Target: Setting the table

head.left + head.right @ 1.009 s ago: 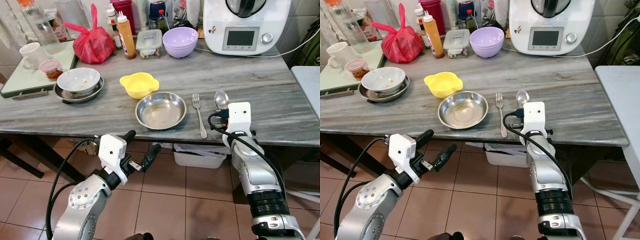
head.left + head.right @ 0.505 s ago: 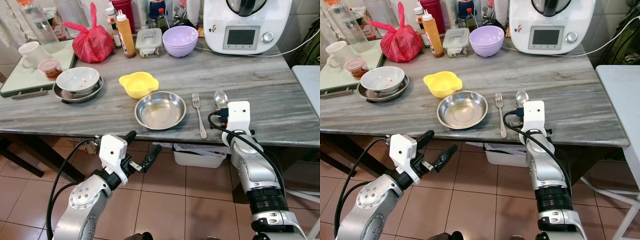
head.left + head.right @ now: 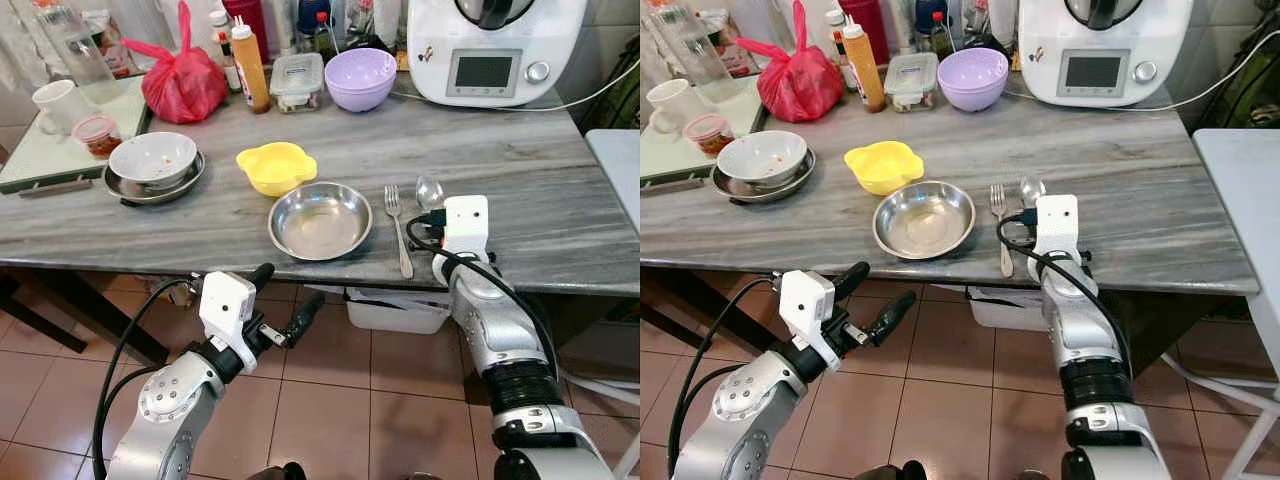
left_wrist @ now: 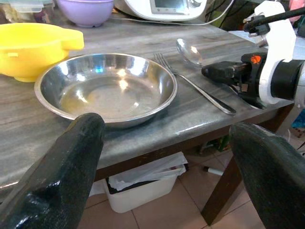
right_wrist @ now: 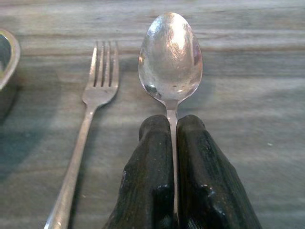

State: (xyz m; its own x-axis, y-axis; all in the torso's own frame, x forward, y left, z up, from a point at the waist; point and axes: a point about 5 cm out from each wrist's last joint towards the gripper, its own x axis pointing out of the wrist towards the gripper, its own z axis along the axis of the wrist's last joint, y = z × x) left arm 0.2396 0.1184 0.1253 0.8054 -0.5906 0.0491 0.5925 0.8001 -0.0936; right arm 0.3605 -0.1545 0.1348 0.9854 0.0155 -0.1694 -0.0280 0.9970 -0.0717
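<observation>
Since a second ago the right gripper (image 5: 171, 143) has carried the spoon (image 5: 170, 57) a little toward the fork (image 3: 398, 228), so the spoon's bowl now lies just beside the fork's tines instead of standing off to the right. Its jaws are pressed together on the spoon's handle, with the bowl of the spoon sticking out past the fingertips (image 5: 155, 131) and resting low over the grey table (image 3: 560, 190). The fork lies flat on the table, tines pointing away from the robot, between the spoon and the steel plate (image 3: 320, 220).

The steel plate sits near the table's front edge, and a yellow bowl (image 3: 277, 166) sits just behind it to the left. Farther left a white bowl (image 3: 152, 158) rests in a metal dish. Along the back of the table are a red plastic bag (image 3: 181, 84), an orange bottle (image 3: 249, 66), a lidded container (image 3: 297, 82), a purple bowl (image 3: 361, 79) and a white kitchen machine (image 3: 490, 50) with a small screen. A white mug (image 3: 55, 103) stands on a pale tray at the far left.

The left gripper (image 3: 280, 305) is held in front of the table's front edge, a little higher than the table top, over the tiled floor (image 3: 350, 400), with its jaws spread wide and holding nothing. In the left wrist view its two black fingers (image 4: 66, 162) frame the steel plate, the fork and the spoon.
</observation>
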